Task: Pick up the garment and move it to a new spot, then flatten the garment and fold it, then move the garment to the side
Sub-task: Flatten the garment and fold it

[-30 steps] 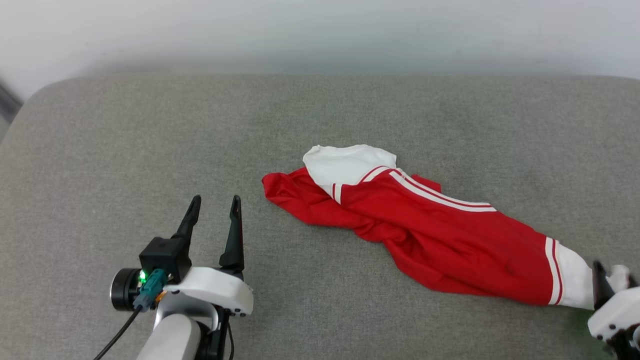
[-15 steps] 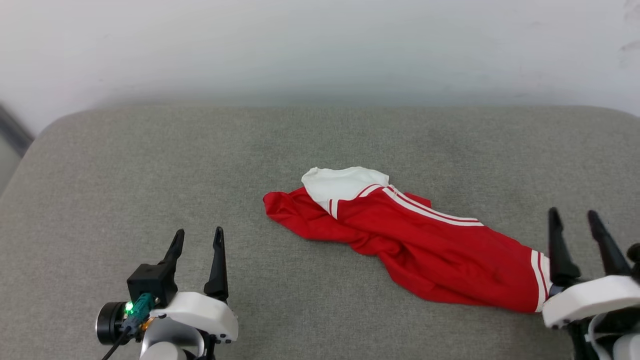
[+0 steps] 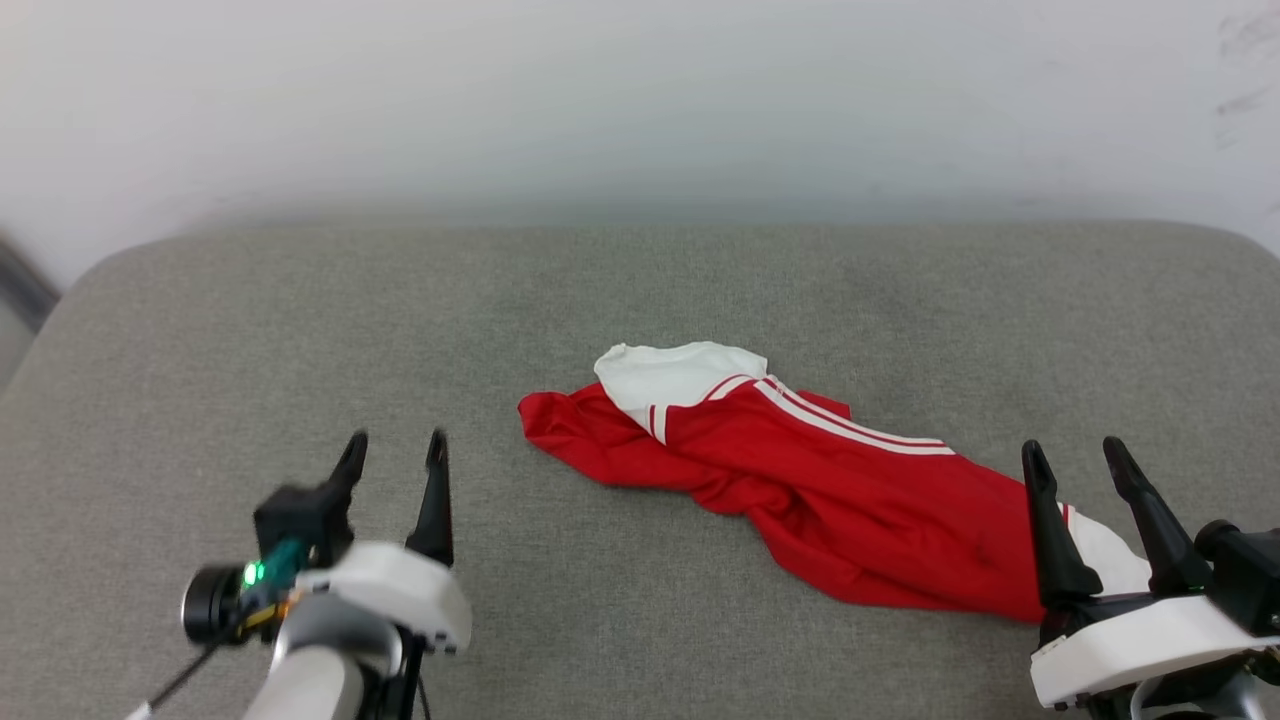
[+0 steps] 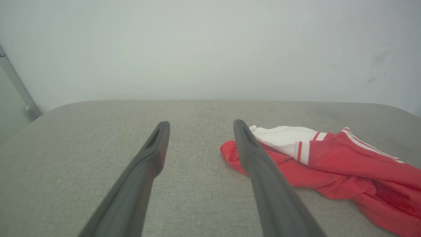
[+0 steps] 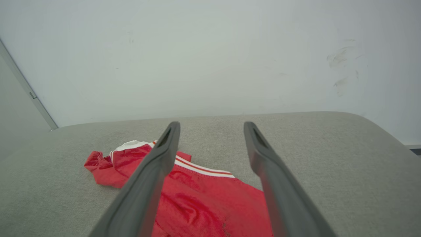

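The red garment (image 3: 830, 480) lies crumpled in a long diagonal heap on the grey cushion, one white sleeve (image 3: 675, 375) at its far left end and another white sleeve (image 3: 1105, 555) at its near right end. No lettering shows. My left gripper (image 3: 395, 450) stands open to the left of the garment (image 4: 345, 161), apart from it, nothing between its fingers. Over the near right end of the garment (image 5: 204, 197) my right gripper (image 3: 1078, 455) is open and holds nothing.
The grey padded surface (image 3: 250, 350) has rounded far corners and ends at a pale wall (image 3: 640, 100). A dark strip (image 3: 20, 280) runs at the far left beside the surface.
The right gripper has risen, still open, from the white sleeve end, then shifted left. The camera has tilted up, so the whole picture slid down. The left gripper stays open.
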`<state>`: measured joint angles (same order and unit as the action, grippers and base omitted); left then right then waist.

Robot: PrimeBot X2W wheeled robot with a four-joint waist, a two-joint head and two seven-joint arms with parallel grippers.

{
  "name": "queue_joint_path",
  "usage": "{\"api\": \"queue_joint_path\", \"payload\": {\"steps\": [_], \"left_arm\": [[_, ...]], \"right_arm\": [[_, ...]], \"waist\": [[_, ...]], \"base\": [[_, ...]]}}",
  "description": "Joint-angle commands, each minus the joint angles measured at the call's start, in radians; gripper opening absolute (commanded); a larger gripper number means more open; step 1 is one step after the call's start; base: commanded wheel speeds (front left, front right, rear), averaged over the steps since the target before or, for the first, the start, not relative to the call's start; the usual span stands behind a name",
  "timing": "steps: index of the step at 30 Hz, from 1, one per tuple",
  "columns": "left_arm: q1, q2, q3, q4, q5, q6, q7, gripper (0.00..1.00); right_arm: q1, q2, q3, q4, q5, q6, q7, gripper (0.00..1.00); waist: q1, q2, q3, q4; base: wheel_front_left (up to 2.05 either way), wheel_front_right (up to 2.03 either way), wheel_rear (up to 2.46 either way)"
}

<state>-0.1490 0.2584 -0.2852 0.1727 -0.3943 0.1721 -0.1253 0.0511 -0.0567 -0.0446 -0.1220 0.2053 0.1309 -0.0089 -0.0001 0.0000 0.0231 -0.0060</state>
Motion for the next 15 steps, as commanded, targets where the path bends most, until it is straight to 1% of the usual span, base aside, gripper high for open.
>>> {"api": "queue_joint_path", "payload": {"steps": [1, 6, 13, 15], "left_arm": [[-0.037, 0.005, -0.006, -0.006, 0.003, -0.011, 0.017, 1.00], [-0.217, 0.019, -0.057, 0.021, 0.013, -0.070, 0.155, 1.00], [-0.437, 0.036, -0.125, 0.142, -0.017, -0.163, 0.446, 1.00], [-0.473, 0.044, -0.139, 0.188, -0.025, -0.181, 0.532, 1.00]], "right_arm": [[0.007, 0.006, 0.002, -0.012, -0.002, 0.000, 0.001, 1.00], [-0.034, 0.007, 0.014, -0.055, -0.005, 0.000, 0.005, 1.00], [-0.093, 0.008, 0.034, -0.077, -0.007, 0.000, -0.013, 1.00], [-0.106, 0.007, 0.042, -0.074, 0.001, 0.000, -0.024, 1.00]], "waist": [[0.0001, 0.0000, 0.019, -0.005], [0.0001, 0.0000, 0.090, -0.029], [0.0001, 0.0000, 0.203, -0.083], [0.0001, 0.0000, 0.231, -0.101]], "base": [[0.00, 0.00, 0.00], [0.00, 0.00, 0.00], [0.00, 0.00, 0.00], [0.00, 0.00, 0.00]]}}
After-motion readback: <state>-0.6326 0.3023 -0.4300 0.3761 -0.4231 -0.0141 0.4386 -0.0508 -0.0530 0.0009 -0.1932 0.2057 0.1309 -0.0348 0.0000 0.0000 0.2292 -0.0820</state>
